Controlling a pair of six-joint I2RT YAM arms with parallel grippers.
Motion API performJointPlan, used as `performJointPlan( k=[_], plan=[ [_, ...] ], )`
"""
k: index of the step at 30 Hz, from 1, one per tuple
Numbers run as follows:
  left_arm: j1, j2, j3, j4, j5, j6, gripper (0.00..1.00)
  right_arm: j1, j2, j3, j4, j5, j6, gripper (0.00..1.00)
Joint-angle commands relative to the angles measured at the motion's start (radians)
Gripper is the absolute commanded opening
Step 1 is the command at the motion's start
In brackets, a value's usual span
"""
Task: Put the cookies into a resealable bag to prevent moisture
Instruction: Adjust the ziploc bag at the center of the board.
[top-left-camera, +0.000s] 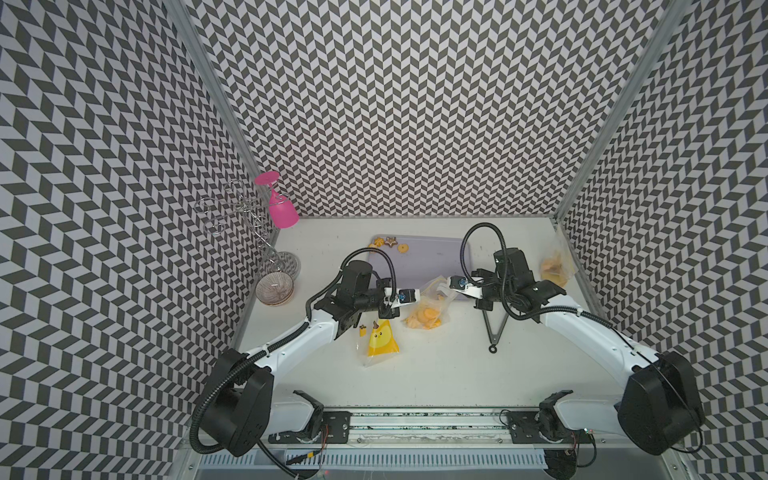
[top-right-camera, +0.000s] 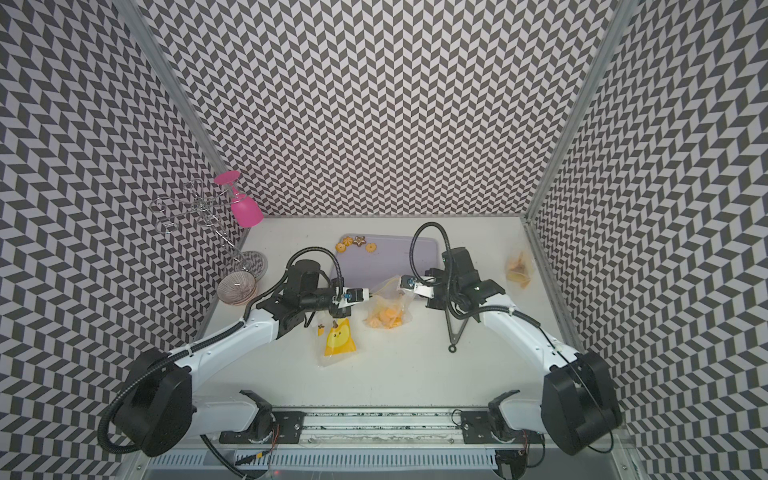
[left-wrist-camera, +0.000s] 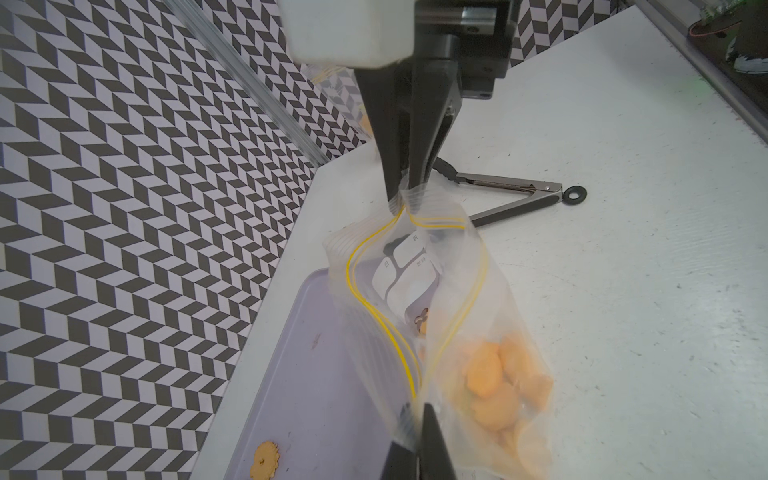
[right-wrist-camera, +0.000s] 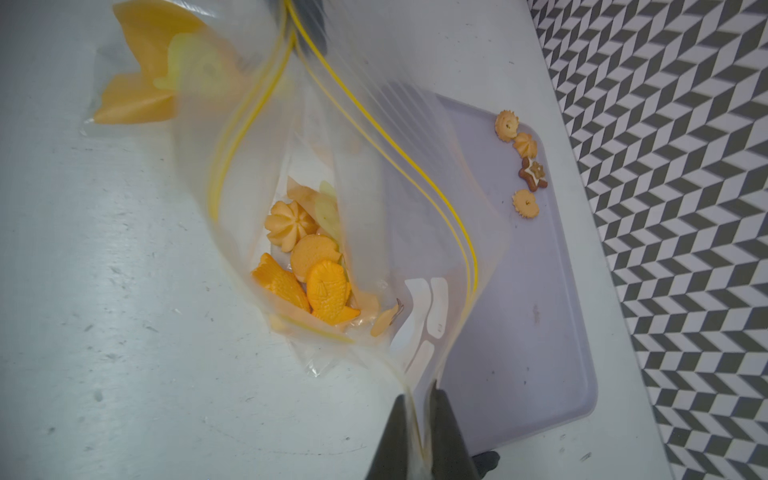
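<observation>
A clear resealable bag (top-left-camera: 432, 305) (top-right-camera: 388, 305) with a yellow zip line hangs between my two grippers, its mouth gaping. My left gripper (top-left-camera: 419, 295) (left-wrist-camera: 417, 409) is shut on one end of the bag's rim (left-wrist-camera: 457, 291). At the opposite end my right gripper (top-left-camera: 444, 286) (right-wrist-camera: 417, 395) pinches the rim (right-wrist-camera: 374, 187) shut. Several orange cookies (right-wrist-camera: 307, 266) (left-wrist-camera: 498, 374) lie at the bag's bottom. Several more cookies (top-left-camera: 390, 243) (right-wrist-camera: 525, 166) sit at the far left corner of the lavender tray (top-left-camera: 432, 257) (right-wrist-camera: 540, 311).
A chick-print bag (top-left-camera: 382, 338) lies in front of the left gripper. Black tongs (top-left-camera: 494, 328) (left-wrist-camera: 515, 191) lie under the right arm. Another filled bag (top-left-camera: 555, 268) rests by the right wall. A pink glass (top-left-camera: 279, 208), a wire rack and bowls (top-left-camera: 274, 289) stand at the left.
</observation>
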Motion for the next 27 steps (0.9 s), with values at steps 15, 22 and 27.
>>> performJointPlan(
  k=[15,22,27],
  plan=[
    [0.033,-0.016,-0.044,0.13,-0.106,-0.066,0.0,-0.013,-0.075,0.008,-0.041,0.239,0.425,0.0],
    [0.035,0.012,-0.035,0.151,-0.001,-0.101,0.24,-0.009,-0.244,-0.132,-0.029,0.084,0.471,0.0],
    [0.035,0.046,-0.026,0.145,0.114,-0.102,0.4,-0.011,-0.278,-0.194,0.008,0.116,0.481,0.0]
  ],
)
